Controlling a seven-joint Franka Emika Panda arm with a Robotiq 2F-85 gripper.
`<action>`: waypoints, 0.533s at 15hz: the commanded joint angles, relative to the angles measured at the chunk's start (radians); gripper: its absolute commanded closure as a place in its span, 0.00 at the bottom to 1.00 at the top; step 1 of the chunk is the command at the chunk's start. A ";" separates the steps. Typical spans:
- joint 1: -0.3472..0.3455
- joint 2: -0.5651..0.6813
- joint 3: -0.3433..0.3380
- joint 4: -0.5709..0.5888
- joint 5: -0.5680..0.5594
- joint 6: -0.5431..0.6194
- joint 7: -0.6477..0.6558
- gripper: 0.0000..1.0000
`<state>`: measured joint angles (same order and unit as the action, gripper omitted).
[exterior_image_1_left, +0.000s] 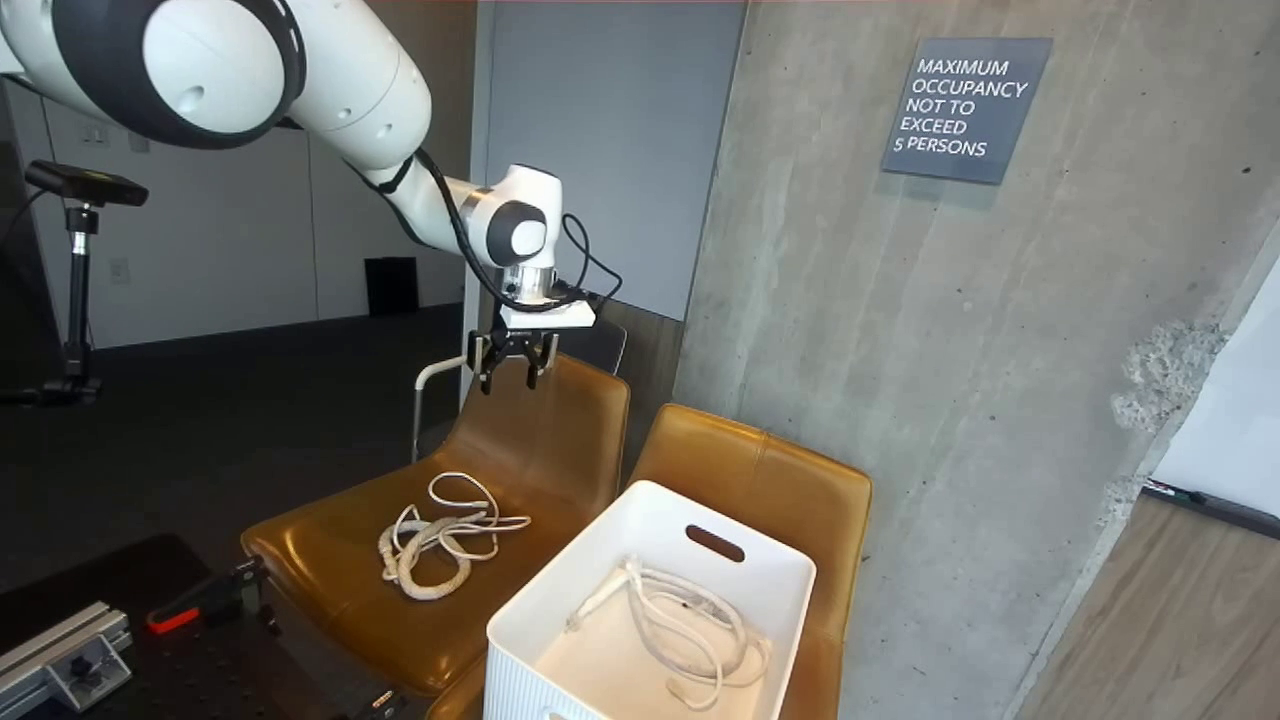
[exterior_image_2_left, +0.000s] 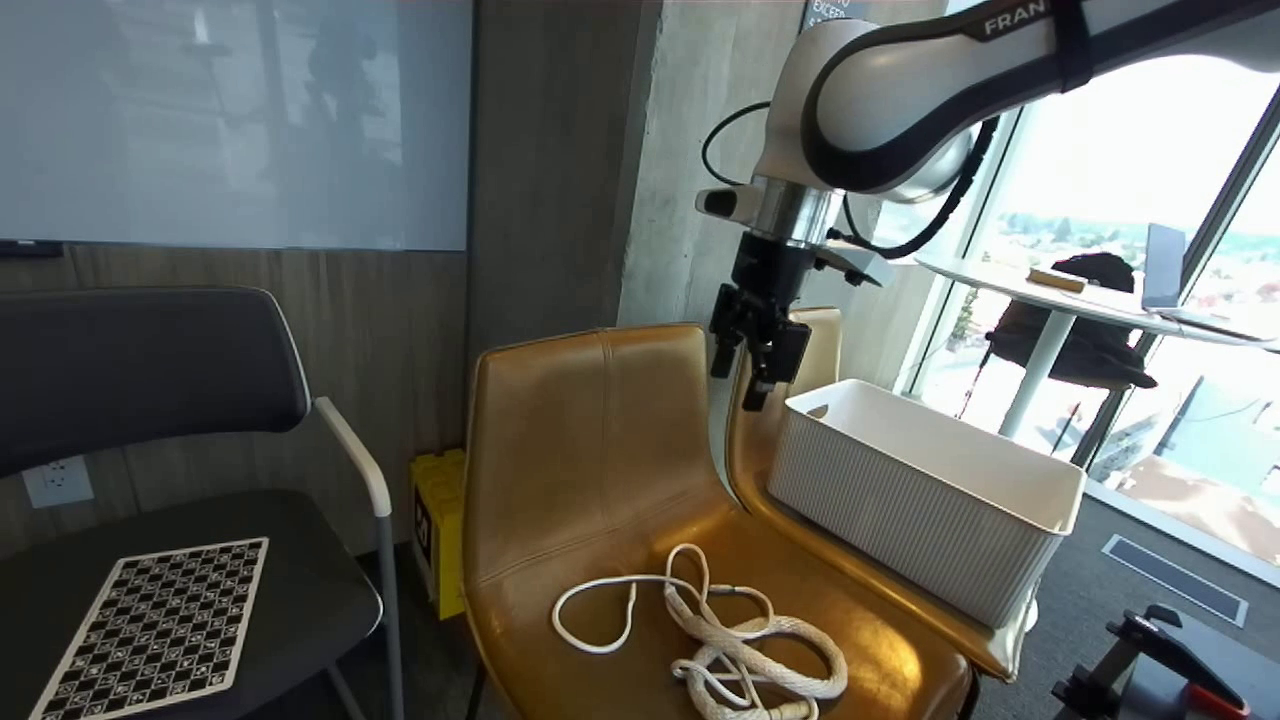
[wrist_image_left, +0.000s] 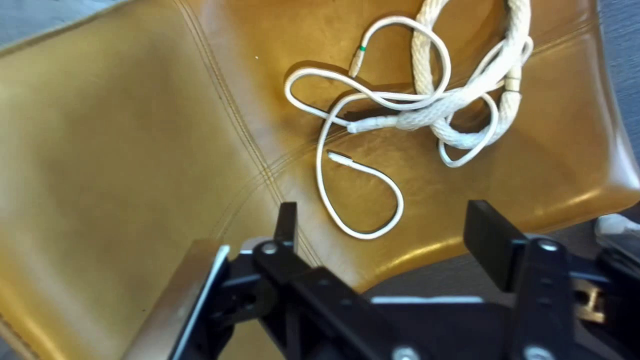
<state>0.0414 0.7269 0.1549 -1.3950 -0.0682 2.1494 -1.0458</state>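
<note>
My gripper is open and empty, pointing down in front of the backrest of a tan leather chair. It also shows in an exterior view and in the wrist view, its fingers wide apart. A tangled white rope, with thick braided and thin cord parts, lies on the chair seat below, apart from the gripper. The rope also shows in an exterior view and in the wrist view. Thin cord loops lie nearest the fingers. Another white cord lies coiled inside a white ribbed box.
The box stands on a second tan chair beside the first. A dark chair bears a patterned board. A yellow case stands behind. A concrete wall rises behind the chairs. A clamp lies near the base.
</note>
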 joint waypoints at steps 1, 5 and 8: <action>-0.037 -0.166 -0.037 -0.244 -0.020 0.171 0.056 0.00; -0.081 -0.315 -0.094 -0.447 -0.059 0.262 0.079 0.00; -0.151 -0.389 -0.136 -0.495 -0.076 0.223 0.019 0.00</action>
<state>-0.0465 0.4490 0.0452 -1.7936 -0.1231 2.3786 -0.9832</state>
